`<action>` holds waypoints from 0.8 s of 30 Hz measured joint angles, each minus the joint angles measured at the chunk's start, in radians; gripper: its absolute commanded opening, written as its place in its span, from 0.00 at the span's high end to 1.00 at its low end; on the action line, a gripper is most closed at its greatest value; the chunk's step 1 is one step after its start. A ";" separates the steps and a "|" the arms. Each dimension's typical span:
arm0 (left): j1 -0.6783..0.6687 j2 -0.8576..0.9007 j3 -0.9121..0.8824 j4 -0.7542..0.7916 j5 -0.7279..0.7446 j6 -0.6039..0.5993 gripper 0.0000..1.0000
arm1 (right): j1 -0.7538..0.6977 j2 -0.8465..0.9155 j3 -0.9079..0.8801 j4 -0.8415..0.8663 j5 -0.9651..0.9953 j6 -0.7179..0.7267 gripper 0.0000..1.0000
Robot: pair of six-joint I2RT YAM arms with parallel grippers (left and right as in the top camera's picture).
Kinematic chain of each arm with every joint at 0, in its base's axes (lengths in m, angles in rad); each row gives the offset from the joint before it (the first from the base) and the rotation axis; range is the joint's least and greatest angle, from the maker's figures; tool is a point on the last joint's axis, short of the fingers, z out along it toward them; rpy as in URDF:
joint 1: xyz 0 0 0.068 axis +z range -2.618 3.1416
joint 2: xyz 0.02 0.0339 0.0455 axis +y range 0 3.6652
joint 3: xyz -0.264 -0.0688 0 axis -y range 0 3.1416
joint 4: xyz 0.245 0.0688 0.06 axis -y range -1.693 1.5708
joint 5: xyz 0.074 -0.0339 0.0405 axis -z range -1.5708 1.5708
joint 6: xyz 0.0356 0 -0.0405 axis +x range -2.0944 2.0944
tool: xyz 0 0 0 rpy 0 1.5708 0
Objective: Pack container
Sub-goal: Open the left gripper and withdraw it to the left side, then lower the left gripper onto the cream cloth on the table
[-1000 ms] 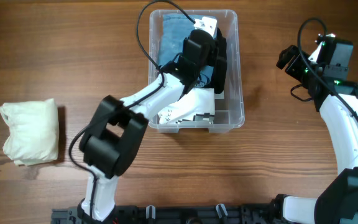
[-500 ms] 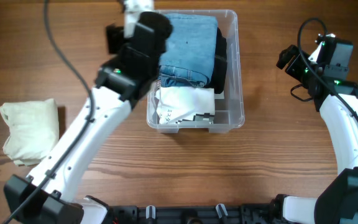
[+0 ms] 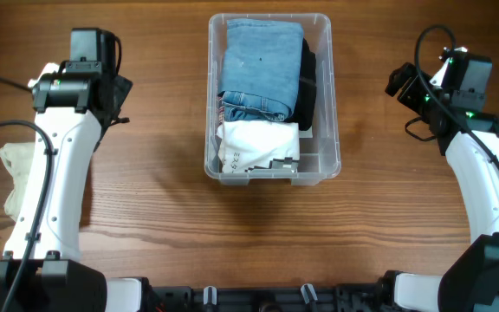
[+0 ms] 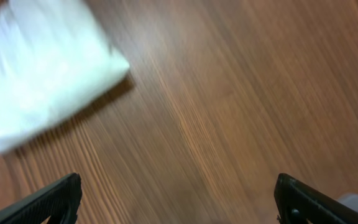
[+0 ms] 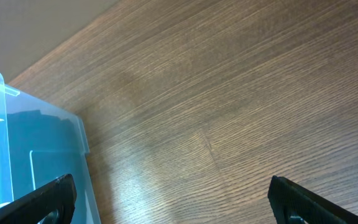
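Either side of container [image 3: 334,130] | left tool [image 4: 176,188] spread, empty | right tool [image 5: 171,186] spread, empty

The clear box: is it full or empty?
Nearly full. Folded jeans, a dark garment and a white garment fill the container; only one corner looks bare.

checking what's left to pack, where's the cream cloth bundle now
Overhead view: the cream cloth bundle lies at the far left of the table, partly under the left arm, well apart from the container in the middle.
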 measured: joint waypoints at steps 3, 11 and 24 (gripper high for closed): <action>0.032 -0.003 -0.057 0.000 0.042 -0.145 0.00 | 0.000 0.000 0.000 0.000 0.000 0.000 0.00; 0.119 -0.003 -0.225 0.005 0.015 -0.215 0.00 | 0.000 0.000 0.000 0.000 0.000 0.000 0.00; 0.119 -0.003 -0.226 0.082 -0.051 0.716 0.00 | 0.000 0.000 0.000 0.000 0.000 0.000 0.00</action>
